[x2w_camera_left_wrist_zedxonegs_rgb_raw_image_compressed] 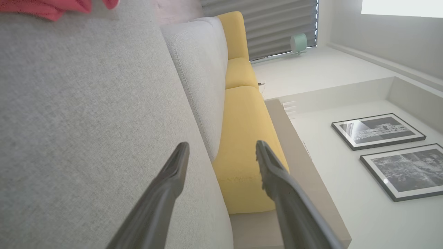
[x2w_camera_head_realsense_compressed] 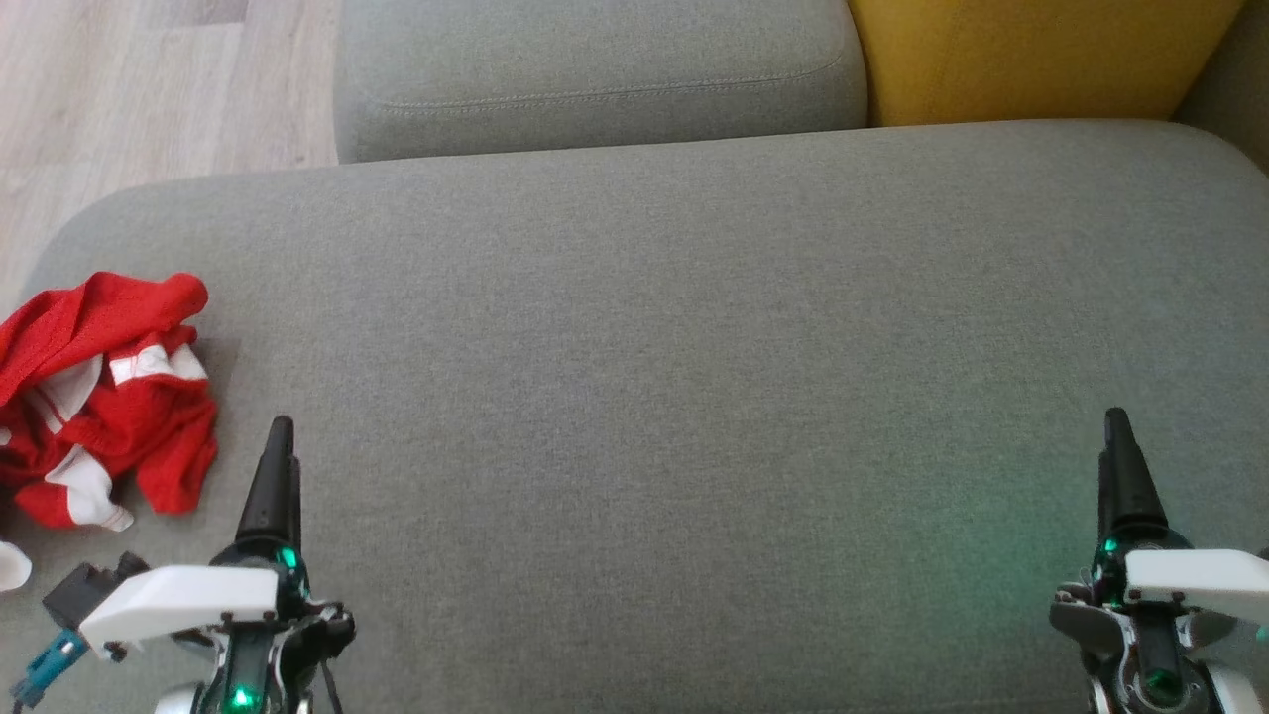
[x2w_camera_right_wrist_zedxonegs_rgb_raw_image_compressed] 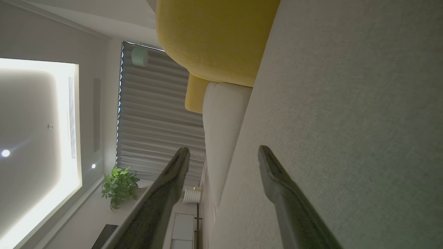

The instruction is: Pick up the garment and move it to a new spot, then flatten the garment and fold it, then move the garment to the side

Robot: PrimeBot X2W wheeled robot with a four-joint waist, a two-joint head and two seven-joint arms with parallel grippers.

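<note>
A grey sofa seat [x2w_camera_head_realsense_compressed: 694, 347] spans most of the head view. Behind it, at 12 o'clock, lies a grey back cushion [x2w_camera_head_realsense_compressed: 595, 69], with a yellow cushion [x2w_camera_head_realsense_compressed: 1031, 55] just beside it at 1 o'clock. Pale wood floor [x2w_camera_head_realsense_compressed: 149, 89] shows at 11 o'clock.

The garment [x2w_camera_head_realsense_compressed: 104, 387], red with white stripes, lies crumpled on the seat's edge at 9 o'clock, touched by neither gripper.

The left gripper [x2w_camera_head_realsense_compressed: 281, 431] is at 7 o'clock over the seat and points to 12. The garment is near it, at its 10 o'clock, but apart. In the left wrist view its fingers [x2w_camera_left_wrist_zedxonegs_rgb_raw_image_compressed: 173, 180] stand spread with nothing between them.

The right gripper [x2w_camera_head_realsense_compressed: 1116, 421] is at 5 o'clock, well apart from the garment, and also points to 12. In the right wrist view its fingers [x2w_camera_right_wrist_zedxonegs_rgb_raw_image_compressed: 166, 186] are spread wide and hold nothing.
</note>
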